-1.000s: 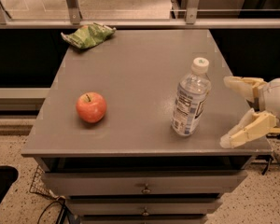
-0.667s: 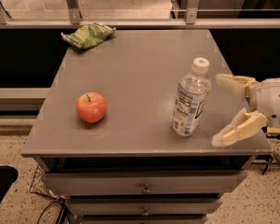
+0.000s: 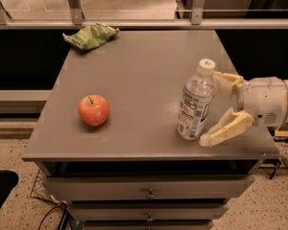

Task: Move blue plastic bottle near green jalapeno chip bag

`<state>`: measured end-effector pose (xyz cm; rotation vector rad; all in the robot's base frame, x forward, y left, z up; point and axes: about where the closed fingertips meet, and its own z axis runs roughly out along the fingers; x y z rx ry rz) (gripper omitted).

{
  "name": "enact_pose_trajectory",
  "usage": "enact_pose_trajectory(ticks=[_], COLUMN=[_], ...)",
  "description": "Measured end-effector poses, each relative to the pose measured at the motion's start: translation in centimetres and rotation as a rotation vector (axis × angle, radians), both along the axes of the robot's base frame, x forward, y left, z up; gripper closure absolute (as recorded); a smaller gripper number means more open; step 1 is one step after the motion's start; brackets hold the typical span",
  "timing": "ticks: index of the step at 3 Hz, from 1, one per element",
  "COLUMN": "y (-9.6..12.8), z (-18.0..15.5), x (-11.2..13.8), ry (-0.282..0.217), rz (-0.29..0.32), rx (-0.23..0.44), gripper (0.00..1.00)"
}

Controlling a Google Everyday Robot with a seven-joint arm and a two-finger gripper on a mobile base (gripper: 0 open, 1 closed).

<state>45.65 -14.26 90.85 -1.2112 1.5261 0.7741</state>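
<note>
Pincer has slid leftward, spread beside blue plastic bottle, perhaps touching; green jalapeno chip bag well apart.

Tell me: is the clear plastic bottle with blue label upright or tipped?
Upright: the blue plastic bottle stands on its base, white cap uppermost. The open gripper is beside it.

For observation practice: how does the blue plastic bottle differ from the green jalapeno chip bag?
The blue plastic bottle stands upright, clear and tall; the green jalapeno chip bag lies crumpled, opaque and low. The bottle is front right, beside the open hand; the bag is back left. Both rest on the table.
</note>
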Motion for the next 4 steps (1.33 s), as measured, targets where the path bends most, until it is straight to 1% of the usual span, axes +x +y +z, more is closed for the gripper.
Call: enact_pose_trajectory(ticks=[1,2,4], y=[1.2,1.9,2.3], z=[0.8,1.3,1.5], x=[-0.1,-0.2,-0.2], ry=[-0.054,-0.085,-0.086], rz=[0.007,0.003,0.013], rx=[0.047,0.071,0.069], gripper=[0.15,0.37,0.85])
